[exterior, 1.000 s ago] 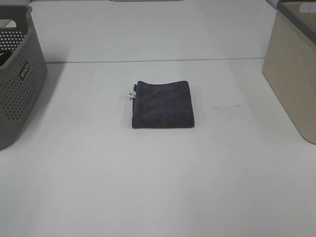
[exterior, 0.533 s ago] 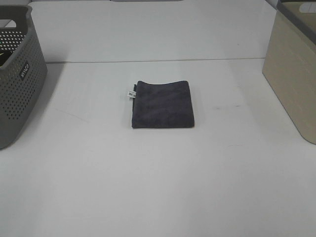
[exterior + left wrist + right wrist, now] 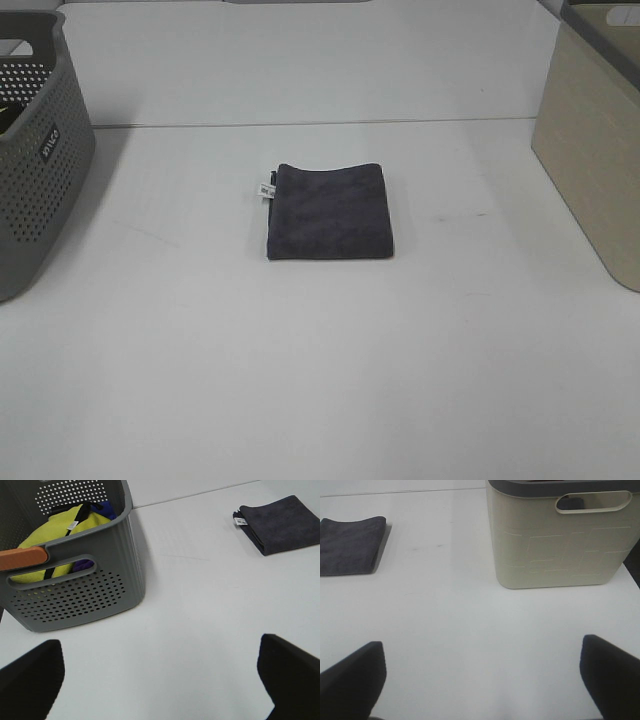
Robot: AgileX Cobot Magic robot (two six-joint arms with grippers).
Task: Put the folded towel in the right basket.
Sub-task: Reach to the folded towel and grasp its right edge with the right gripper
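A folded dark grey towel [image 3: 330, 211] with a small white tag lies flat in the middle of the white table; it also shows in the left wrist view [image 3: 281, 523] and the right wrist view [image 3: 351, 545]. The right basket [image 3: 597, 140] is beige with a grey rim and stands at the table's right edge; the right wrist view shows it [image 3: 560, 545] with a handle slot. Neither gripper shows in the high view. My left gripper [image 3: 160, 680] is open and empty, far from the towel. My right gripper [image 3: 482, 680] is open and empty over bare table.
A grey perforated basket [image 3: 35, 150] stands at the left edge; the left wrist view shows this grey basket [image 3: 75, 587] holding yellow and purple cloths. A seam [image 3: 320, 123] runs across the table behind the towel.
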